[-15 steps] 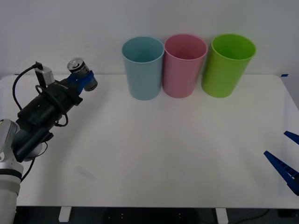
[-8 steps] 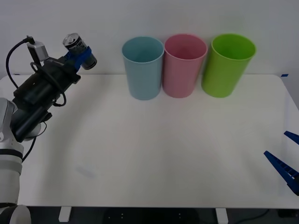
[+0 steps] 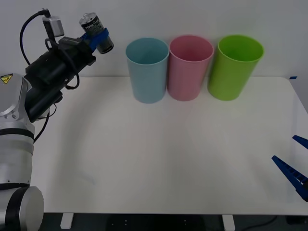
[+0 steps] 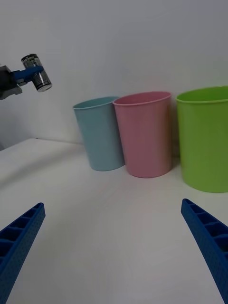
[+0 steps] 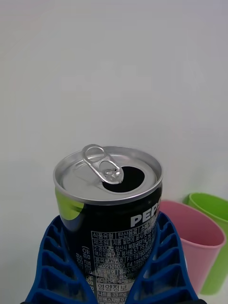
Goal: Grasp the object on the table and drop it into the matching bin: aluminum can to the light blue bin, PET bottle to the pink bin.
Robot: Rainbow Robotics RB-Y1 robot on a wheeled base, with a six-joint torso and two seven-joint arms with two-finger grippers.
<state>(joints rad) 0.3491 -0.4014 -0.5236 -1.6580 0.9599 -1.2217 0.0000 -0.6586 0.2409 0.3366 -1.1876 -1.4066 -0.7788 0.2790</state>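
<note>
The aluminum can [image 3: 96, 32] is clamped in the left gripper [image 3: 95, 37], held high, left of the light blue bin [image 3: 147, 70], which lies rightward.

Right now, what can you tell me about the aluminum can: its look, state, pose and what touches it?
The aluminum can is small and dark, with white lettering, a lime patch near the shoulder, and a shiny silver top whose pull tab is lifted over an open mouth. The left claw holds it in the air, blue ribbed fingers clamped on both sides of the body. It hangs tilted, above the table's far left, left of the light blue bin and slightly higher than its rim, not yet over it.
</note>
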